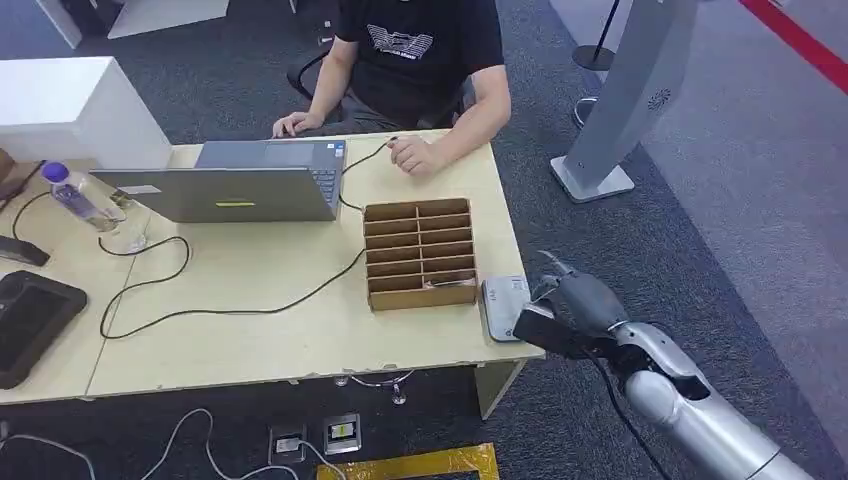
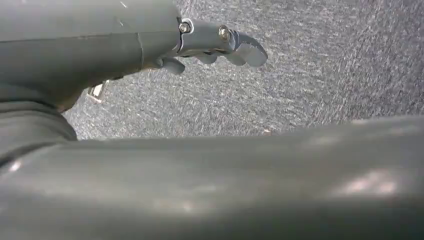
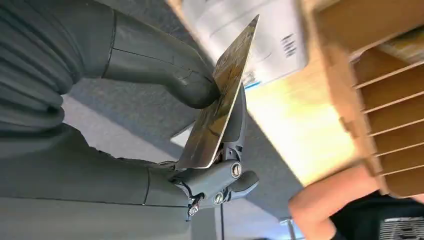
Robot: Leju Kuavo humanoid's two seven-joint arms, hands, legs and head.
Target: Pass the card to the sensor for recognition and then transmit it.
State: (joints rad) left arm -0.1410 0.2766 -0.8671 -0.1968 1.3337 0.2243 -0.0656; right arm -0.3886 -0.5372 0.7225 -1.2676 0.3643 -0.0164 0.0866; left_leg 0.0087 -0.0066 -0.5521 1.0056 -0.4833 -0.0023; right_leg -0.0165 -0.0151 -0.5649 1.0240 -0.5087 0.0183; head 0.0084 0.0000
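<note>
**Card held at the desk's right corner**

Grey carpet [image 1: 700,200] surrounds a pale wooden desk [image 1: 250,330], where a seated person [image 1: 420,60] rests hands by a laptop [image 1: 230,185]. A cardboard divider tray [image 1: 420,255] sits near the white sensor [image 1: 503,305] at the desk's edge. From the head view the right hand [image 1: 560,315] hovers beside that sensor; its wrist view reveals the card [image 3: 220,110] pinched between thumb and fingers. The left hand [image 2: 220,45] hangs over carpet, fingers extended, grasp unclear.
</note>
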